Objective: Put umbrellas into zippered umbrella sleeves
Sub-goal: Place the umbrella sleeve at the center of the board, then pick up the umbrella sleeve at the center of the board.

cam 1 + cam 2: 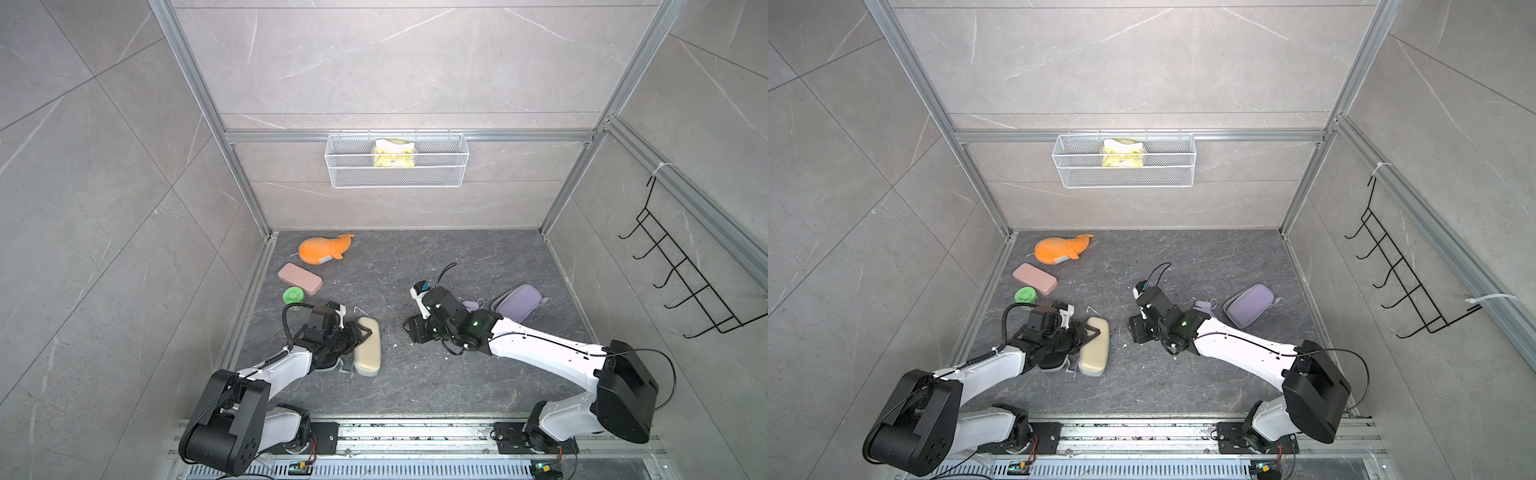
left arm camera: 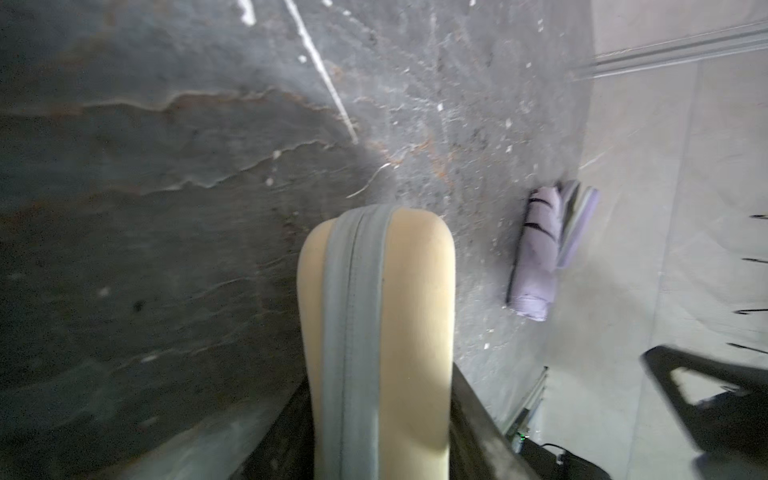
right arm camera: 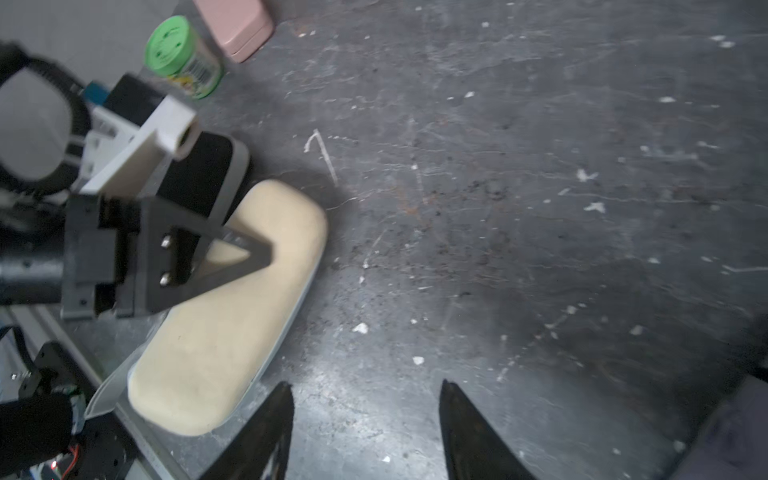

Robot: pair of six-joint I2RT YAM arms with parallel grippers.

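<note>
The cream oblong zippered sleeve (image 1: pixel 368 347) lies near left on the dark stone-look desk (image 1: pixel 415 257), against a black rigid sleeve with grey edging (image 3: pixel 195 174). One finger of the left gripper (image 1: pixel 358 336) lies across the cream top; whether it grips, I cannot tell. Just right of it, the right gripper (image 3: pixel 365 415) stands open and empty. Farther right, the folded lavender fabric umbrella (image 2: pixel 536 249) lies beside the lavender rounded sleeve (image 1: pixel 517 301).

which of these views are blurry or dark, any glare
Left wrist view: whole picture soft, cream sleeve too close to be crisp, floor dim beside it, lavender umbrella smeared; right wrist view: green-lidded jar blurred, floor speckles clearer; both top views: sharp, evenly lit, no glare.
</note>
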